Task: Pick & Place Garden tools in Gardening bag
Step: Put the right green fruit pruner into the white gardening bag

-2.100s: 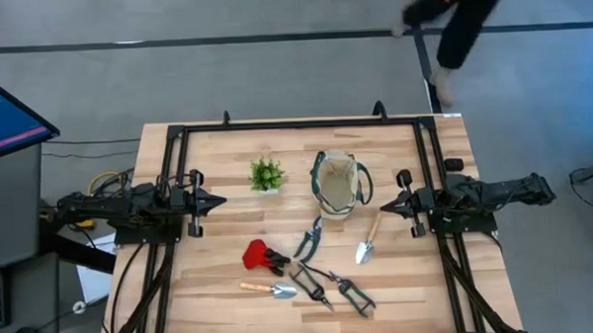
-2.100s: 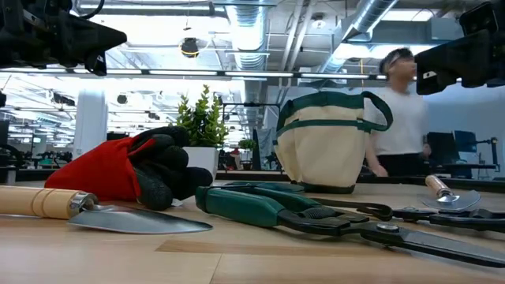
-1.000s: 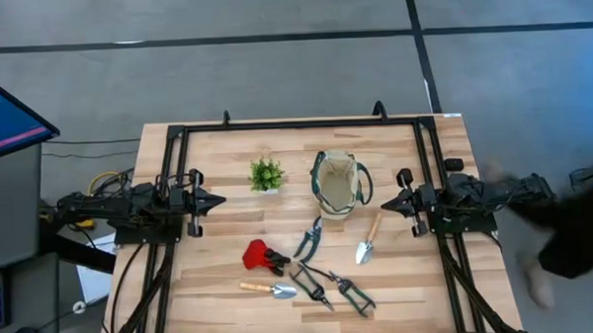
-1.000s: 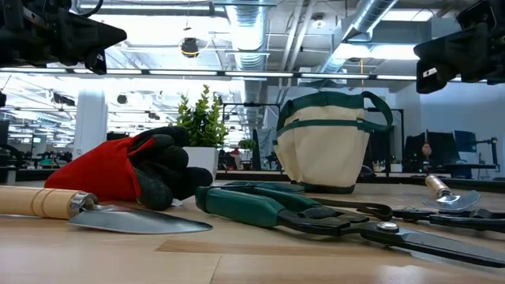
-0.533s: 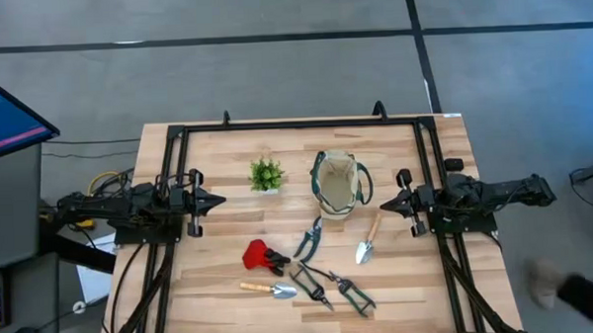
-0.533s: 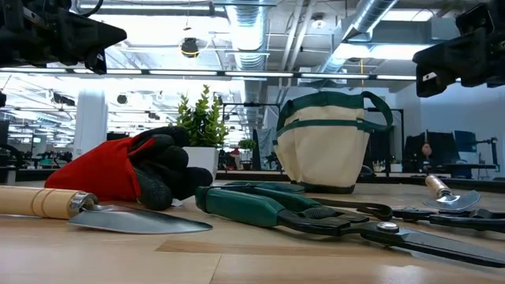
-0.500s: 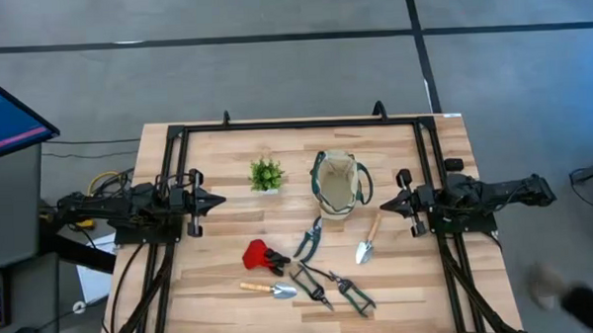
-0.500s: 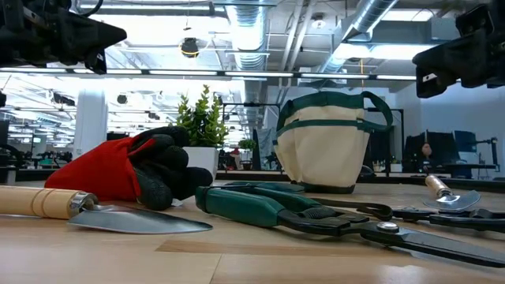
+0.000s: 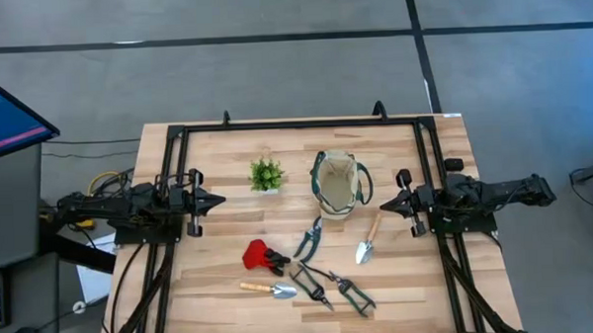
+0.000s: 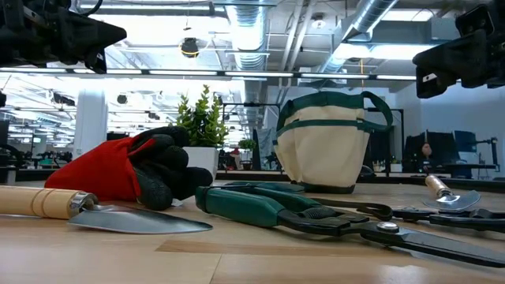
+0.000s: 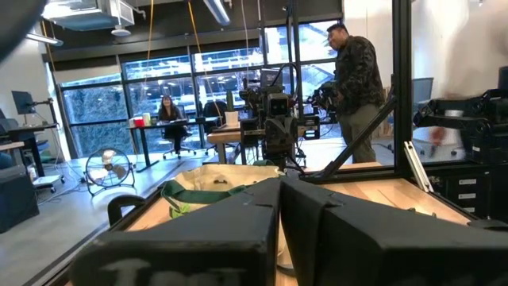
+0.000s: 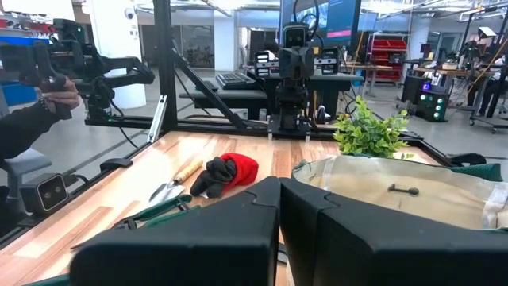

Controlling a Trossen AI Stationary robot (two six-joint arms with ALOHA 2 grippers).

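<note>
The beige gardening bag [image 9: 337, 182] with green trim stands upright on its base at the table's middle. In front of it lie a wooden-handled trowel [image 9: 368, 239], green-handled pruners [image 9: 307, 239], a red-and-black glove [image 9: 260, 255], a second trowel [image 9: 269, 288] and two dark shears [image 9: 330, 287], all flat on the table. My left gripper [image 9: 222, 200] is shut and empty above the table's left side. My right gripper [image 9: 384, 205] is shut and empty just right of the bag. In the right wrist view the bag [image 12: 397, 191] and the glove [image 12: 226, 175] show.
A small green potted plant [image 9: 267, 174] stands left of the bag. A black frame [image 9: 300, 127] runs round the table's far edge and sides. People show in the room beyond in the left wrist view [image 11: 357, 79]; a hand shows in the right wrist view [image 12: 48, 99].
A person has passed the table's right side toward the near right and has gone out of the high view. Both arms and all the tools have kept still.
</note>
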